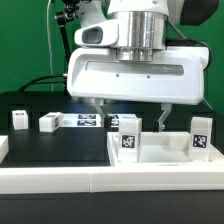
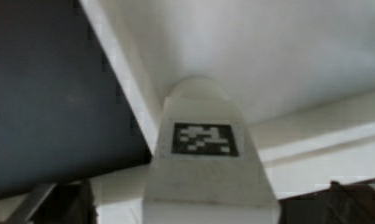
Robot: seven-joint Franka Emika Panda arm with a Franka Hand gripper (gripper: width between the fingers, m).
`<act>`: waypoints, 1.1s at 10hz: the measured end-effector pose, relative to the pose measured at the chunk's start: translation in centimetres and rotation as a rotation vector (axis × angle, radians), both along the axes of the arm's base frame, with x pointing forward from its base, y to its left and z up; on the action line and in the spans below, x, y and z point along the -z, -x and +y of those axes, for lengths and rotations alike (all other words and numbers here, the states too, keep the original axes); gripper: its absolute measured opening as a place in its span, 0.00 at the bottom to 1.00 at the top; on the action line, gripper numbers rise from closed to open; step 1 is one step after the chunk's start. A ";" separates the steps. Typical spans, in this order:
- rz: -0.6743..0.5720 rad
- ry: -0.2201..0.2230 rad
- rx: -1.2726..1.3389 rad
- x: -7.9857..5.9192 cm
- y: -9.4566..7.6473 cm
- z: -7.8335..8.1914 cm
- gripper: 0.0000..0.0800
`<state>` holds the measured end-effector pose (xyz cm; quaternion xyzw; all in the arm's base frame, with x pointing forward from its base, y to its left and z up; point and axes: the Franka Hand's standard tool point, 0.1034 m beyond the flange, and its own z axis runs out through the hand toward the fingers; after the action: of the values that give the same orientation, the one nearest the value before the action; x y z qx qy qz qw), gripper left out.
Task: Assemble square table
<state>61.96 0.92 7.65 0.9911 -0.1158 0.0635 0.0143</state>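
Note:
The square table top (image 1: 165, 157), a white tray with a raised rim, lies at the front on the exterior view's right. A white leg post (image 1: 128, 139) with a tag stands upright at its near left corner. A second tagged post (image 1: 200, 139) stands at its right. My gripper (image 1: 130, 118) hangs open just over the first post, one finger on each side. In the wrist view that post (image 2: 205, 140) rises between my dark fingertips (image 2: 52, 203), and my gripper (image 2: 202, 206) is not closed on it. The tray rim (image 2: 166, 50) runs beside the black mat.
Two more small white leg posts (image 1: 19, 120) (image 1: 48, 122) lie on the black mat at the exterior view's left. The marker board (image 1: 88, 121) lies flat behind my gripper. A long white rail (image 1: 60, 176) runs along the front edge.

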 end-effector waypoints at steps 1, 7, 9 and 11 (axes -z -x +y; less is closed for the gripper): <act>0.000 0.000 -0.001 0.0 0.0 -0.1 0.78; -0.001 -0.006 0.046 0.0 0.0 -0.1 0.36; -0.010 -0.031 0.212 0.1 0.1 -0.1 0.36; -0.031 -0.066 0.424 0.1 0.1 -0.3 0.36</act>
<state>61.85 0.65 7.57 0.9435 -0.3237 0.0707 -0.0067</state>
